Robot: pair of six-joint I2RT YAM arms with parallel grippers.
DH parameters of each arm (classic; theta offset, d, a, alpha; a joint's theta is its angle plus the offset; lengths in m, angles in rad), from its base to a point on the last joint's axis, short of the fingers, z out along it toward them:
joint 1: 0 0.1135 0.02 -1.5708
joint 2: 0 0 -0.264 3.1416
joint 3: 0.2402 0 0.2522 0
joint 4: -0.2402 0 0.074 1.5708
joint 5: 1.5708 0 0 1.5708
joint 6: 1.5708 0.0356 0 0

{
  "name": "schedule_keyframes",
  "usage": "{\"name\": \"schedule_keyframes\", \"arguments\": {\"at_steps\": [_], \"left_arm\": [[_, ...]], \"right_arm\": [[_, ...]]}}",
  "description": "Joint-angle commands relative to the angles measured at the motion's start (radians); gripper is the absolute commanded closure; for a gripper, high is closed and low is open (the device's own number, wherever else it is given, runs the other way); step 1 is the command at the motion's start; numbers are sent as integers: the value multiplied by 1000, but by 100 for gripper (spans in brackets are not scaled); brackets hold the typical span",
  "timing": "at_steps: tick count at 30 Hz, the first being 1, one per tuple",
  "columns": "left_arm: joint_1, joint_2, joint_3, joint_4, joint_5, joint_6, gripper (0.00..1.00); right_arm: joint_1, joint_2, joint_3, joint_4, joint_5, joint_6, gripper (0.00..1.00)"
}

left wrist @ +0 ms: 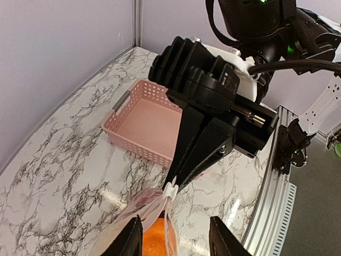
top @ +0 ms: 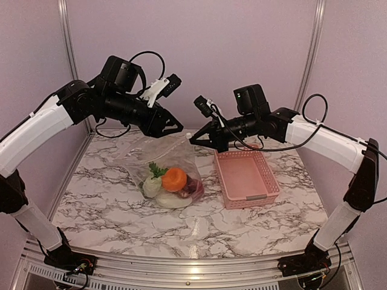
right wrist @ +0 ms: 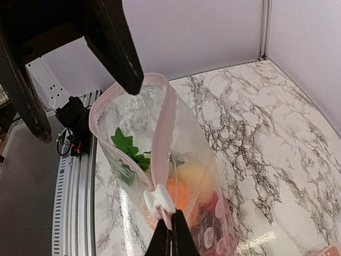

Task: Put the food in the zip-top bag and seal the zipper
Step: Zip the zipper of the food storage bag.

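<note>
Zip-top bag [top: 175, 162] mouth-up, long axis tilted rearward; right claw [top: 195, 140] pinching its zipper [right wrist: 161, 144], left claw [top: 172, 130] spread.

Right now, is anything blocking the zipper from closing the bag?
Nothing visible does. The food sits low in the bag, and the right end effector pinches the zipper at its white slider. The left end effector hangs open close to the slider.

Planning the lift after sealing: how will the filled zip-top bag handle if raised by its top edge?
Probably floppy: the zip-top bag is thin, crinkled film, held up where the right gripper pinches its mouth edge. The food heaps at its bottom, so it would likely sag bottom-heavy. Round pieces may roll inside.
</note>
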Motion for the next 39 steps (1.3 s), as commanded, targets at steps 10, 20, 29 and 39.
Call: {"name": "schedule_keyframes", "arguments": {"at_steps": [10,20,29,39], "left_arm": [[-2,86,-44,129,142,80,60],[9,91,-77,144,130,92,83],[11,94,-86,144,119,101,98],[11,39,-116,111,78,94,100]], "right_arm": [[7,-21,52,-11,-12,7,100],[8,-19,58,-21,-7,7,100],[7,-16,58,-24,-11,6,100],[-58,-78,-21,86,-24,81,100]]}}
